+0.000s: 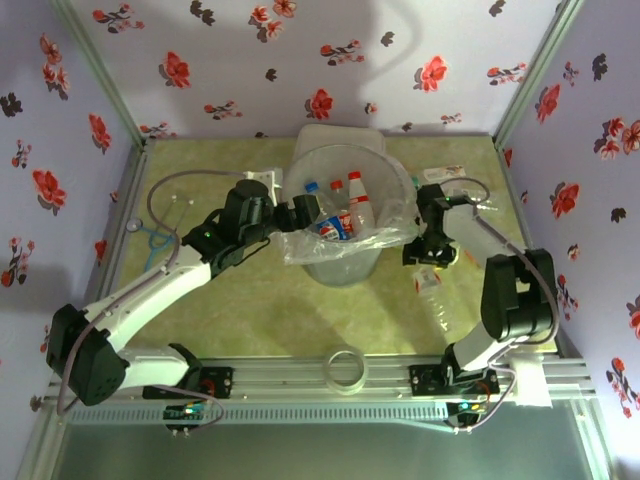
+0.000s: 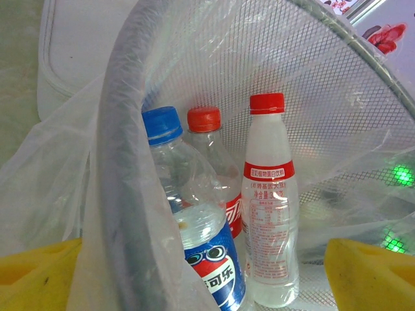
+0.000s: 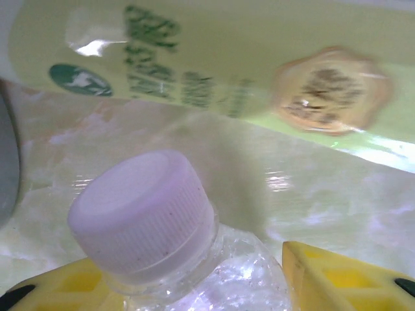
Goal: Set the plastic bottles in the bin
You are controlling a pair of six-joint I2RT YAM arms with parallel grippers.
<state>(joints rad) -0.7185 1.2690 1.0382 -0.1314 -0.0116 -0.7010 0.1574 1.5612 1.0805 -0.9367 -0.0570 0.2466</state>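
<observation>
The bin (image 1: 345, 160), a clear bucket lined with a crinkly bag, stands mid-table. Three plastic bottles stand inside: a blue-capped Pepsi bottle (image 2: 194, 220), a red-capped cola bottle (image 2: 211, 149) and a red-capped, white-labelled bottle (image 2: 269, 207). My left gripper (image 1: 300, 213) is open at the bin's left side, its yellow fingers (image 2: 39, 275) astride the rim (image 2: 123, 162). Right of the bin, a clear white-capped bottle (image 3: 146, 210) lies on the table (image 1: 430, 285). My right gripper (image 1: 430, 255) is down over it, and its yellow pads (image 3: 343, 275) press on the shoulder just below the cap.
A white rounded-square box (image 1: 340, 135) sits right behind the bin. A pale bottle with green print (image 3: 227, 65) lies beyond the held bottle. A small clear ring (image 1: 345, 368) rests on the front rail. A loose cable (image 1: 155, 235) runs along my left arm.
</observation>
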